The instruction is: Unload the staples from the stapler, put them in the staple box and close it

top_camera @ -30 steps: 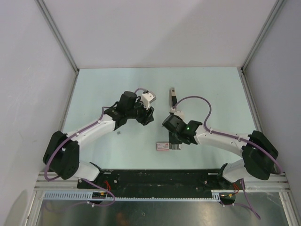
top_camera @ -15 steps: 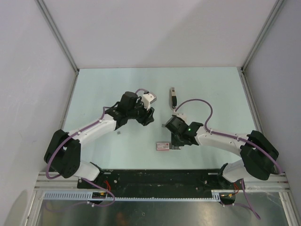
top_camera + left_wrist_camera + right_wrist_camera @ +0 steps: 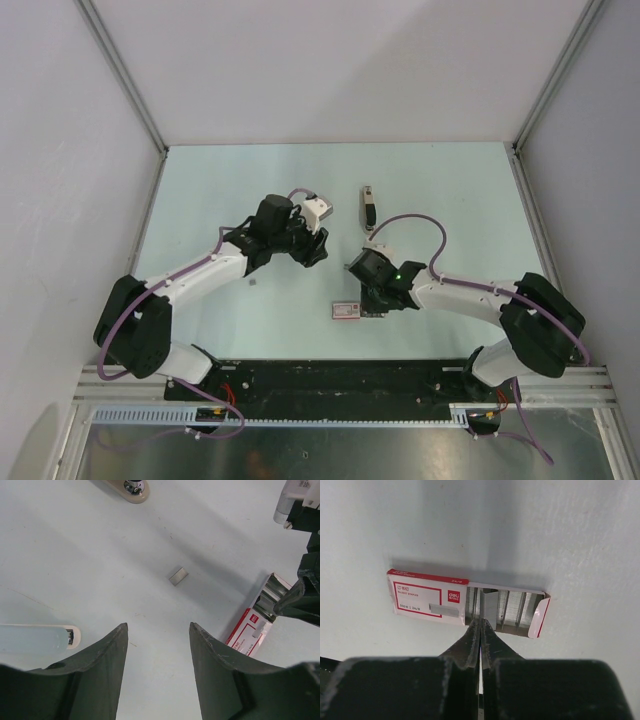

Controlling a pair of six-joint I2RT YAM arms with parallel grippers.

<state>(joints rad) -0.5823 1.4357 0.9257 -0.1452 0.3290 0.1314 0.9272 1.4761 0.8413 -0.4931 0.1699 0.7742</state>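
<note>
The stapler [image 3: 369,207] lies on the table beyond both grippers; one end of it shows at the top of the left wrist view [image 3: 131,487]. My right gripper [image 3: 480,622] is shut on a grey strip of staples [image 3: 490,604] and holds it at the open tray of the red-and-white box [image 3: 427,597]. In the top view it [image 3: 368,304] hangs over that box [image 3: 346,310]. My left gripper [image 3: 157,625] [image 3: 318,247] is open and empty above bare table, left of the stapler. A loose staple piece [image 3: 178,575] lies ahead of it.
The same loose piece [image 3: 347,267] lies between the two grippers. A tiny speck [image 3: 253,283] lies near the left forearm. A pale bar-shaped part [image 3: 35,639] shows at the left wrist view's left edge. White walls enclose the table.
My right wrist has come down slightly, settling over the box. The loose grey piece beside it has come into view. My left arm has barely moved.
</note>
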